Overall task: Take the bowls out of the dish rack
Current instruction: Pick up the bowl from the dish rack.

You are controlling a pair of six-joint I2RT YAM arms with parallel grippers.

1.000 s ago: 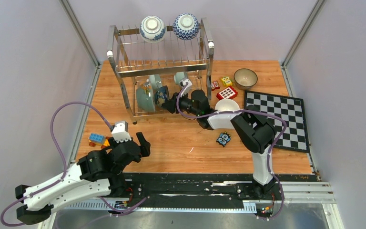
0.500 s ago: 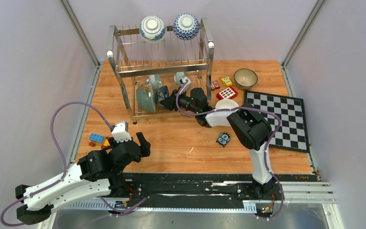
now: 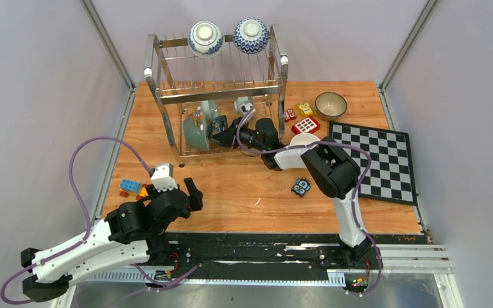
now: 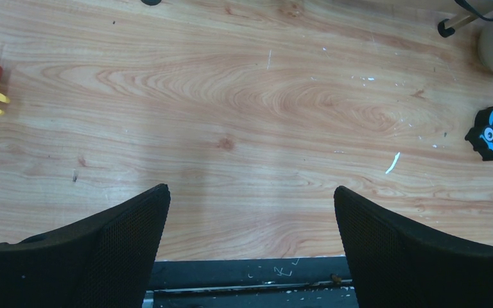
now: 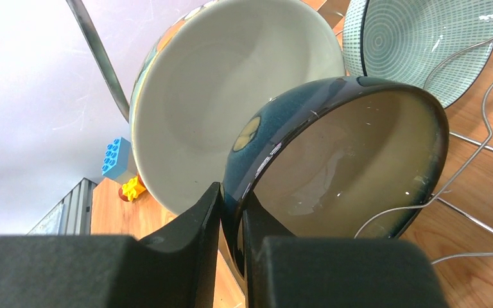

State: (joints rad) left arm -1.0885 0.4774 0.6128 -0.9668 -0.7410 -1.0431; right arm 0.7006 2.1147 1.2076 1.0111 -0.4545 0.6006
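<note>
The steel dish rack (image 3: pixel 167 96) stands at the back of the table. Two blue-and-white bowls (image 3: pixel 205 37) (image 3: pixel 251 34) sit on its top tier. The lower tier holds a pale green bowl (image 3: pixel 194 133) and others on edge. My right gripper (image 3: pixel 227 135) reaches into the lower tier. In the right wrist view it (image 5: pixel 231 212) is shut on the rim of a dark blue bowl with a cream inside (image 5: pixel 346 160). A cream bowl (image 5: pixel 224 90) and a green-lined bowl (image 5: pixel 423 45) stand behind it. My left gripper (image 3: pixel 189 191) (image 4: pixel 249 192) is open and empty.
A white bowl (image 3: pixel 305 140) and a brown bowl (image 3: pixel 330 104) sit on the table right of the rack. A chessboard (image 3: pixel 375 160) lies at the right. Toy blocks lie near the rack (image 3: pixel 305 125), at mid-table (image 3: pixel 302 186) and at the left (image 3: pixel 130 187). Rack wires (image 5: pixel 481 122) run beside the held bowl.
My right gripper has moved a little left, deeper into the rack's lower tier. The left arm has not moved.
</note>
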